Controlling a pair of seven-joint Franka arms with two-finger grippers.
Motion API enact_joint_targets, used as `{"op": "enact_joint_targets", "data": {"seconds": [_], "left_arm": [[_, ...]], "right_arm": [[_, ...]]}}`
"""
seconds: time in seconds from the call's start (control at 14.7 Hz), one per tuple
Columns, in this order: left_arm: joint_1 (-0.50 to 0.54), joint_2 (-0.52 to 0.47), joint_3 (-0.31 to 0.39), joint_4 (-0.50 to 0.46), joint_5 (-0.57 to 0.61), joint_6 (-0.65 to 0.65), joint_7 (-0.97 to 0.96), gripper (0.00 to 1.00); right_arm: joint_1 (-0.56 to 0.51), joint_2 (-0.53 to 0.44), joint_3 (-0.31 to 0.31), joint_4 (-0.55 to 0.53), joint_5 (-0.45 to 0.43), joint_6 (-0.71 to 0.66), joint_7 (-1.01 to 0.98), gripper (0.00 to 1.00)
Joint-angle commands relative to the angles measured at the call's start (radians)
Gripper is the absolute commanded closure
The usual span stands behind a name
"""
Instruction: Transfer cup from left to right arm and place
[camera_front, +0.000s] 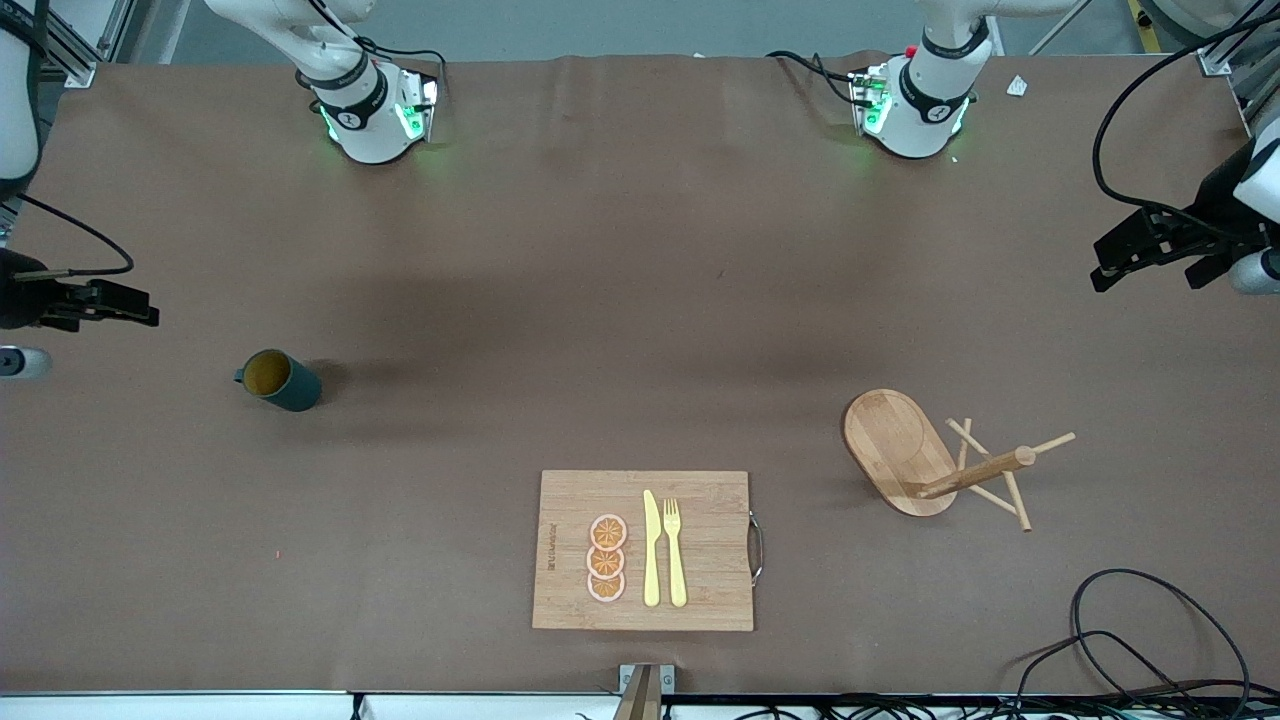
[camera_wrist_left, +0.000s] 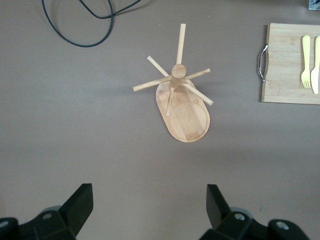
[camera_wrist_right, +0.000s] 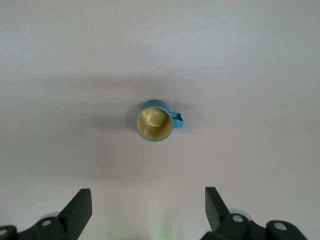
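A dark printed mark is seen along one edge of the cutting board (camera_front: 640, 550), too small to be read. The cup (camera_front: 279, 380) is stood upright on the counter (camera_front: 600, 300) toward the right arm's end, mouth up, its handle turned toward that end. Its mustard inside is shown fully only in the right wrist view. The right hand (camera_wrist_right: 145, 210) is held wide open and empty above it; the left hand (camera_wrist_left: 150, 207), equally spread and empty, is held over the wooden mug rack (camera_wrist_left: 182, 107).
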Motion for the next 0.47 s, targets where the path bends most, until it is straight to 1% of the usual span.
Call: {"op": "enact_joint_targets", "data": {"seconds": [0.0, 0.2, 0.41], "left_arm": [[0.005, 0.000, -0.003, 0.002, 0.003, 0.011, 0.009, 0.00], [0.005, 0.000, -0.002, 0.002, 0.003, 0.011, 0.011, 0.00], [0.005, 0.000, -0.002, 0.001, 0.002, 0.012, 0.009, 0.00]], "right_arm": [[-0.012, -0.003, 0.015, 0.046, -0.012, -0.026, 0.056, 0.00], [-0.012, 0.008, 0.015, 0.112, -0.015, -0.045, 0.058, 0.00], [-0.015, 0.008, 0.014, 0.128, -0.016, -0.046, 0.056, 0.00]]}}
